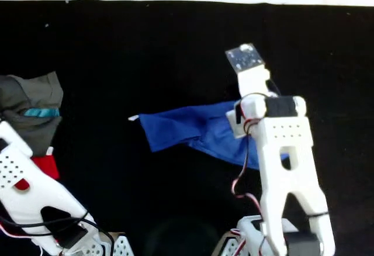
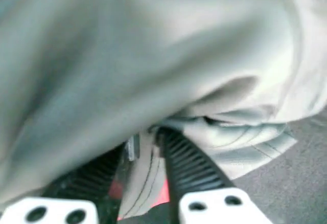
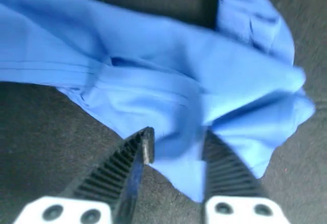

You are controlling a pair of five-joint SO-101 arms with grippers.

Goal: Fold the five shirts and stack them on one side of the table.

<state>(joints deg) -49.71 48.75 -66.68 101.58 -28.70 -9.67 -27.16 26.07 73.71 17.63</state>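
a black worktop (image 1: 146,51) — a crumpled blue shirt (image 1: 187,128) lies near its middle, a grey shirt (image 1: 32,101) bunched at one side, red cloth (image 1: 45,165) just beside it.

Shirt pile (image 1: 32,107) at the table's (image 1: 117,45) left edge, crumpled shirt (image 1: 187,128) mid-table, well apart.

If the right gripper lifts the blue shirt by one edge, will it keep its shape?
Probably not: the blue shirt lies in soft creases and bunched folds, so it should hang limp from the right gripper. It looks thin, so likely light. Pushed, it would probably wrinkle on the black table rather than slide whole.
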